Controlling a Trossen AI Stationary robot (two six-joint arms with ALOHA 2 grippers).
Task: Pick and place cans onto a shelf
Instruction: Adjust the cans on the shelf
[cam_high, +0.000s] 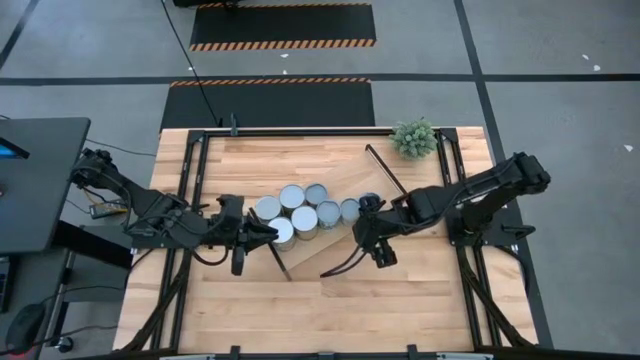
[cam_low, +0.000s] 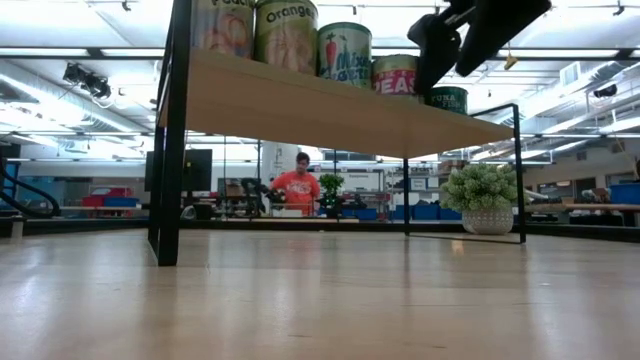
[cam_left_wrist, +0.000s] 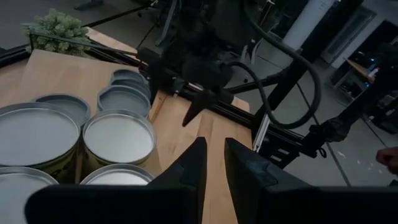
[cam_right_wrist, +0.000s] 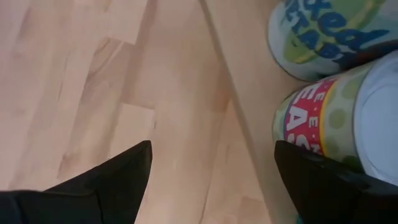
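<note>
Grippers (cam_high: 262, 235) (cam_high: 372, 232) flanking cans (cam_high: 305, 210)

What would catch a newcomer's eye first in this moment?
The cluster of cans stands packed together on the shelf at the middle of the table. The two grippers flank it: the left gripper, nearly shut and empty, at one side of the cluster, and the right gripper, open, at the other. A small potted plant sits at the table's far right corner.
</note>
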